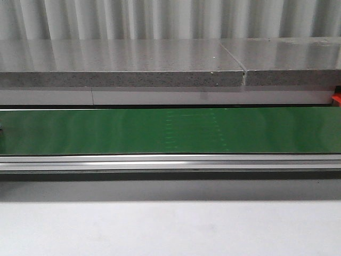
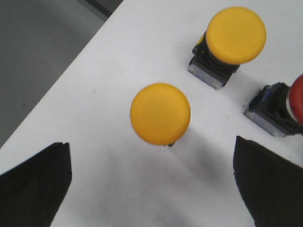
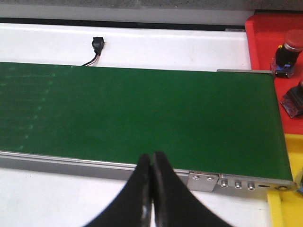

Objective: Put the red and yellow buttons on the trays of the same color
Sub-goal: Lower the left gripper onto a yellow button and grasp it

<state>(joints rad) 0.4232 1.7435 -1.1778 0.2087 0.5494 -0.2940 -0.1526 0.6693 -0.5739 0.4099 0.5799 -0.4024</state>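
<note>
Our left gripper (image 2: 151, 189) hangs open over a yellow button (image 2: 160, 113). We should centre, then descend (right gripper (image 3: 151, 189) sits closed).

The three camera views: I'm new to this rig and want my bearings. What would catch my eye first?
The long green conveyor belt fills the front view and right wrist view. In the left wrist view, two yellow buttons stand on a white surface between the open left gripper fingers, a red button at the edge. The shut right gripper faces the belt, with a red tray holding a red button beyond.
</note>
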